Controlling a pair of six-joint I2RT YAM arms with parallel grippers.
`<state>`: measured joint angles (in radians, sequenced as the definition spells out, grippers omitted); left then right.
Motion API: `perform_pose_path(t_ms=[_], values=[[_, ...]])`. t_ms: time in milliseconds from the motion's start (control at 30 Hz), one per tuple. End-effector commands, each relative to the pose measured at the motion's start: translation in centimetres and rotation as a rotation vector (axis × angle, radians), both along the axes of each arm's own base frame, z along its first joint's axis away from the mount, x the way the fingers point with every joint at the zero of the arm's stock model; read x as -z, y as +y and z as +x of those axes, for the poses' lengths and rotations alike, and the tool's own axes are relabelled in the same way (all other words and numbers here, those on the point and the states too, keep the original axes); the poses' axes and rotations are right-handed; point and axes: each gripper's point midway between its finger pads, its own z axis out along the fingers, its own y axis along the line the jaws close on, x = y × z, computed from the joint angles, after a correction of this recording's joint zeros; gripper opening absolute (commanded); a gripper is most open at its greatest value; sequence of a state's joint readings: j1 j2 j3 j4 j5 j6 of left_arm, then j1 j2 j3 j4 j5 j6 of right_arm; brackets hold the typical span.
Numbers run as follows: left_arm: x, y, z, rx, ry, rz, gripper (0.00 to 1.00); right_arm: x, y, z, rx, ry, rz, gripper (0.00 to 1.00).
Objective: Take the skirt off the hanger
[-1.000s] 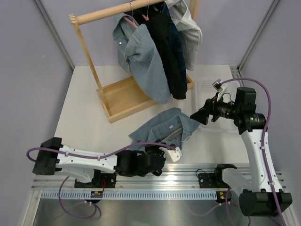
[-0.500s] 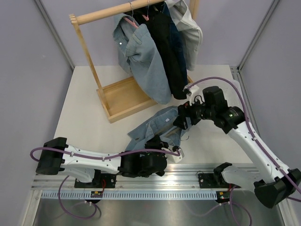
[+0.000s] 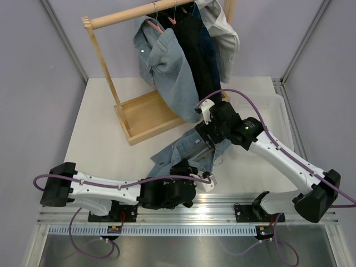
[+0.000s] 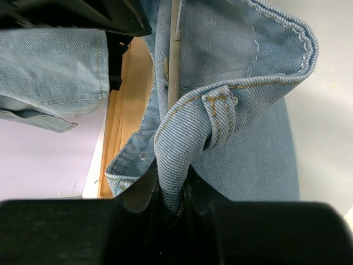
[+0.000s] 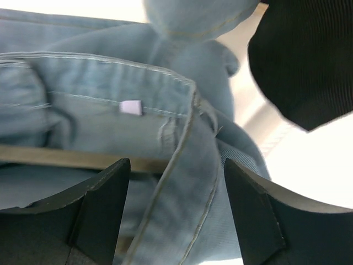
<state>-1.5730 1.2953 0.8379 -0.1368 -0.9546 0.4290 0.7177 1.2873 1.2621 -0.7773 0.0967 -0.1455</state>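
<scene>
The light blue denim skirt (image 3: 186,150) is held up crumpled over the white table in front of the rack. A thin bar of its hanger (image 4: 174,52) runs inside the waistband, also visible in the right wrist view (image 5: 60,157). My left gripper (image 3: 189,177) is shut on a fold of the skirt's waistband (image 4: 187,130) by a belt loop. My right gripper (image 3: 209,139) is open, its jaws spread wide just above the skirt's far waistband edge (image 5: 187,160), not touching it.
A wooden clothes rack (image 3: 146,111) stands at the back with a denim shirt (image 3: 167,67), a black garment (image 3: 200,67) and a pale garment hanging. The black garment's hem (image 5: 300,61) hangs close to my right gripper.
My right arm has swung from the right side leftward and down over the skirt, its gripper still open. My left gripper has kept its hold on the skirt.
</scene>
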Motion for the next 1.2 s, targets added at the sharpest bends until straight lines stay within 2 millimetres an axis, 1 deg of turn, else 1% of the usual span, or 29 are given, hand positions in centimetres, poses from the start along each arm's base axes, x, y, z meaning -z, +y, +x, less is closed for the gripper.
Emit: perform_pose_path(t_ms=[0, 133, 167, 233, 267, 300, 400, 467, 500, 533, 567, 633, 667, 700, 767, 800, 833, 867, 900, 933, 1000, 1033, 1067, 1133, 1167], values=[[-4.3, -0.1, 0.3, -0.039, -0.026, -0.154, 0.0, -0.8, -1.3, 1.8, 0.033, -0.081, -0.15, 0.76], [-4.6, 0.5, 0.3, -0.046, -0.022, -0.162, 0.0, -0.1, -1.6, 2.3, 0.026, -0.077, -0.21, 0.7], [-4.6, 0.7, 0.3, -0.049, -0.02, -0.169, 0.0, 0.0, -1.5, 2.3, 0.017, -0.076, -0.213, 0.63], [-4.7, 0.9, 0.3, -0.049, -0.018, -0.17, 0.0, 0.0, -1.7, 2.3, 0.021, -0.076, -0.219, 0.55], [-4.8, 1.0, 0.3, -0.051, -0.016, -0.177, 0.0, 0.0, -1.7, 2.3, 0.023, -0.079, -0.223, 0.47], [-4.7, 1.1, 0.3, -0.051, -0.014, -0.172, 0.0, -0.1, -1.9, 2.4, 0.029, -0.086, -0.228, 0.42], [-4.4, 1.2, 0.1, -0.048, 0.003, -0.177, 0.0, -1.4, -2.0, 2.9, 0.048, -0.129, -0.209, 0.24], [-4.1, 1.2, 0.0, -0.052, 0.024, -0.193, 0.0, -3.1, -2.3, 3.1, 0.068, -0.182, -0.185, 0.21], [-3.8, 1.4, -0.1, -0.055, 0.031, -0.182, 0.0, -3.9, -2.6, 3.4, 0.086, -0.214, -0.181, 0.18], [-3.7, 1.6, 0.0, -0.062, 0.037, -0.182, 0.0, -5.1, -3.0, 3.4, 0.1, -0.248, -0.165, 0.16], [-3.6, 1.8, -0.1, -0.074, 0.051, -0.199, 0.0, -5.8, -3.5, 3.7, 0.113, -0.273, -0.158, 0.15], [-3.3, 2.5, -0.1, -0.095, 0.061, -0.192, 0.0, -7.1, -4.7, 3.8, 0.148, -0.305, -0.134, 0.12], [-3.7, 2.9, -0.1, -0.108, 0.077, -0.228, 0.0, -7.4, -5.3, 4.0, 0.163, -0.313, -0.129, 0.12], [-3.6, 3.5, -0.2, -0.117, 0.08, -0.225, 0.0, -7.5, -6.8, 4.6, 0.205, -0.314, -0.123, 0.11], [-3.7, 4.2, -0.2, -0.133, 0.097, -0.264, 0.0, -7.5, -9.1, 5.3, 0.259, -0.318, -0.123, 0.09], [-4.2, 4.8, -0.2, -0.131, 0.106, -0.296, 0.0, -7.7, -11.1, 6.3, 0.318, -0.328, -0.105, 0.08], [-4.4, 5.1, -0.3, -0.128, 0.113, -0.313, 0.0, -7.4, -12.3, 6.5, 0.341, -0.326, -0.106, 0.07], [-4.2, 5.4, -0.4, -0.128, 0.123, -0.325, 0.0, -7.7, -13.1, 7.2, 0.364, -0.344, -0.091, 0.07], [-4.9, 5.8, -0.5, -0.12, 0.134, -0.361, 0.0, -7.6, -13.7, 7.5, 0.373, -0.346, -0.078, 0.06], [-5.0, 6.1, -0.5, -0.116, 0.141, -0.375, 0.0, -7.1, -15.1, 7.6, 0.404, -0.341, -0.082, 0.06], [-5.8, 6.8, -0.6, -0.113, 0.157, -0.424, 0.0, -7.3, -15.4, 8.0, 0.398, -0.357, -0.053, 0.06], [-6.1, 7.0, -0.7, -0.109, 0.162, -0.438, 0.0, -6.8, -16.2, 8.1, 0.411, -0.35, -0.055, 0.05], [-6.2, 7.3, -0.7, -0.11, 0.167, -0.444, 0.0, -6.9, -16.0, 8.3, 0.395, -0.357, -0.026, 0.03], [-6.8, 8.0, -0.8, -0.107, 0.175, -0.47, 0.0, -6.9, -16.5, 8.7, 0.406, -0.352, 0.008, 0.0], [-6.8, 8.2, -0.8, -0.111, 0.182, -0.48, 0.0, -7.1, -17.7, 9.1, 0.437, -0.355, 0.021, 0.0]])
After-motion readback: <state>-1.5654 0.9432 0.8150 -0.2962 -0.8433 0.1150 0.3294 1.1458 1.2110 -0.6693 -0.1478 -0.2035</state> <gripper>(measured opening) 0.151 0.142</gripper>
